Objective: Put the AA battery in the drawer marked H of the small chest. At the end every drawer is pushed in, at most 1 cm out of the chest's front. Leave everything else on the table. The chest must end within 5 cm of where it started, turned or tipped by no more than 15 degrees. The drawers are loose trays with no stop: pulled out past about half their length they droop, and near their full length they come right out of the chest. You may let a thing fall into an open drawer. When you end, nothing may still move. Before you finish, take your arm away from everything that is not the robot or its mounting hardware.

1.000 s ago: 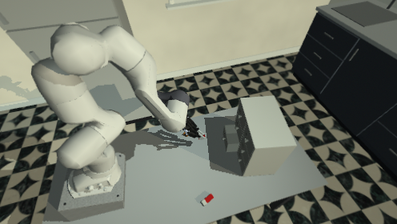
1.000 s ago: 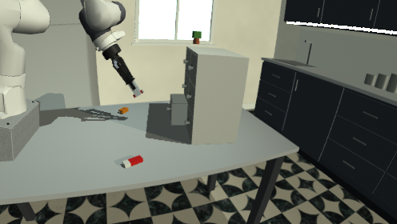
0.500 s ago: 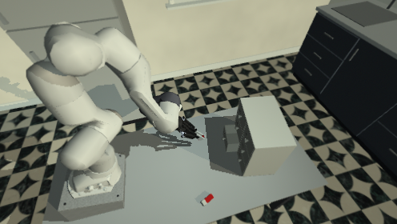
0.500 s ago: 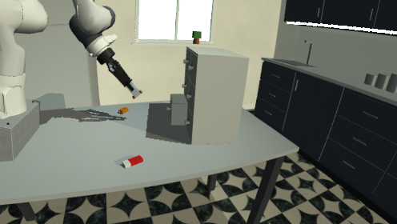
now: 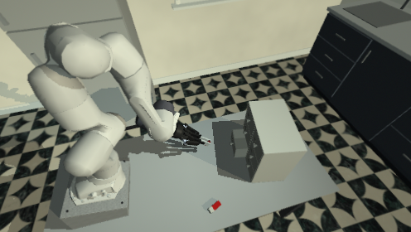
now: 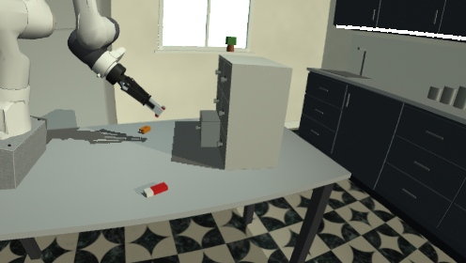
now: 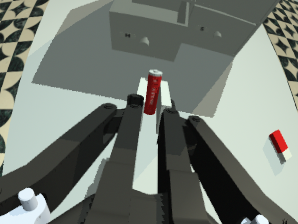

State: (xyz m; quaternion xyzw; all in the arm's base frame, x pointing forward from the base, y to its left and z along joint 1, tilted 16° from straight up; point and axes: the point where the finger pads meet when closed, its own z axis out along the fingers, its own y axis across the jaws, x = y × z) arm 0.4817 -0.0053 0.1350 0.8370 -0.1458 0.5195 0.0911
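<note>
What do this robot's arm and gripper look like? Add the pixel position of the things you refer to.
The arm is off-white with rounded, bulbous segments and a dark collar near the wrist. The gripper (image 5: 206, 142) (image 6: 160, 111) (image 7: 152, 91) has slim, angular black linkage fingers with pale tip pads. I see no sleeve; any cables or lettering can't be made out.

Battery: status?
Gripper shut on battery, held above table. Drawer H open, battery outside it. Nothing seen blocking the way between.
</note>
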